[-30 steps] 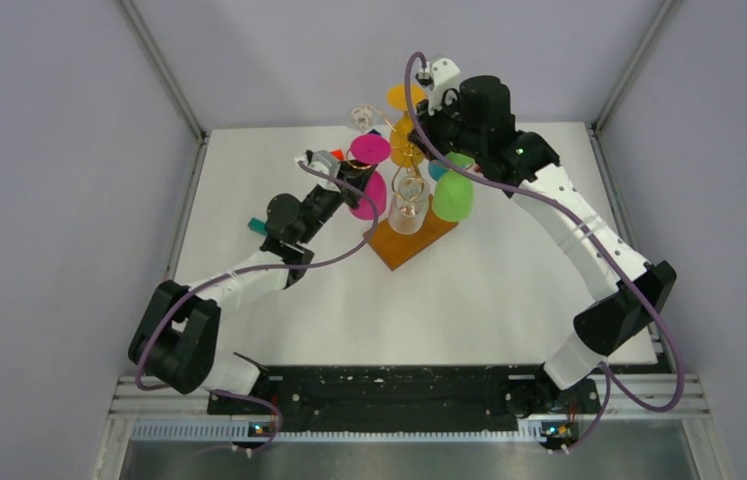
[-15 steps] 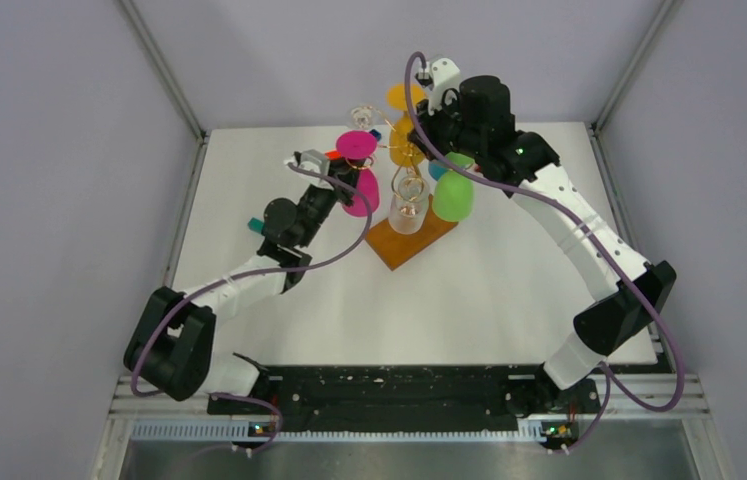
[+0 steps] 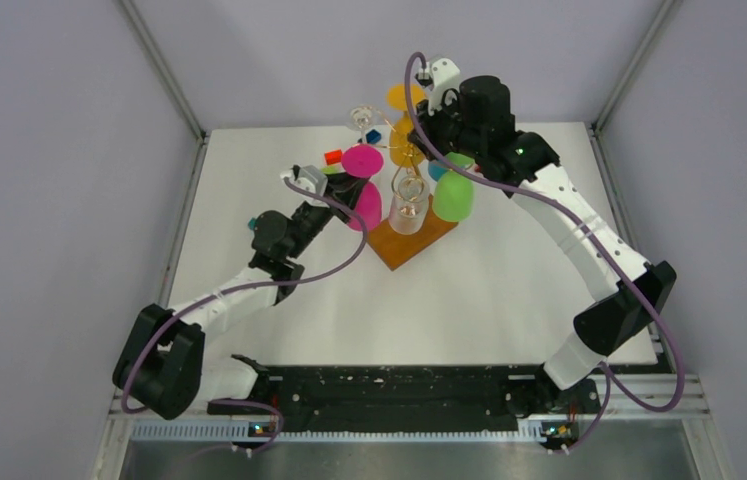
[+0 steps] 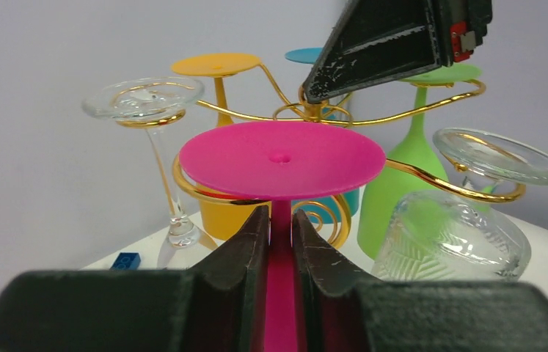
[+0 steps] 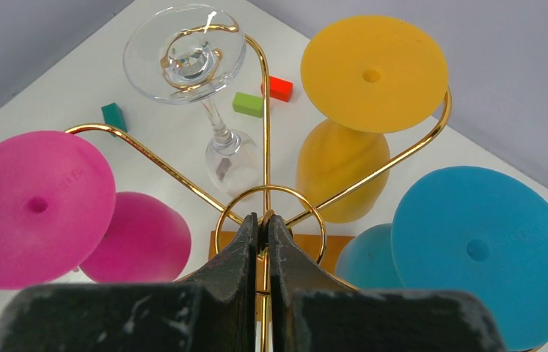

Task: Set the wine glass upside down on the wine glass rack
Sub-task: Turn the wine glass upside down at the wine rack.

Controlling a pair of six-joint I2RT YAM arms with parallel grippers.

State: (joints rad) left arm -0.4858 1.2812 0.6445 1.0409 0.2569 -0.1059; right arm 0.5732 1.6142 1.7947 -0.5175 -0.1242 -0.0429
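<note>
Left pincer [image 4: 279,220]: I am seeing it clamping the stem of the pink wine glass [image 4: 282,158] just under the foot, its fingers nearly together with only the stem between them.
Pink wine glass: it is hanging bowl down and foot up at the left side of the wine glass rack [image 3: 419,240]. A gold curl is showing on both sides just below the foot, but I am unable to tell whether the foot is resting on it.
Right pincer [image 5: 259,224]: it is pinching the rack's central gold wire at the top, fingers closed onto it.
Rack: it is standing on its wooden base toward the back of the table [image 3: 509,290].
Other glasses: a clear glass [image 5: 185,51], a yellow glass [image 5: 373,70], a blue glass [image 5: 485,253] and a green glass [image 4: 403,183] are hanging upside down from other arms.
Blocks: a red block [image 5: 279,88] and a green block [image 5: 248,104] are lying on the table.
</note>
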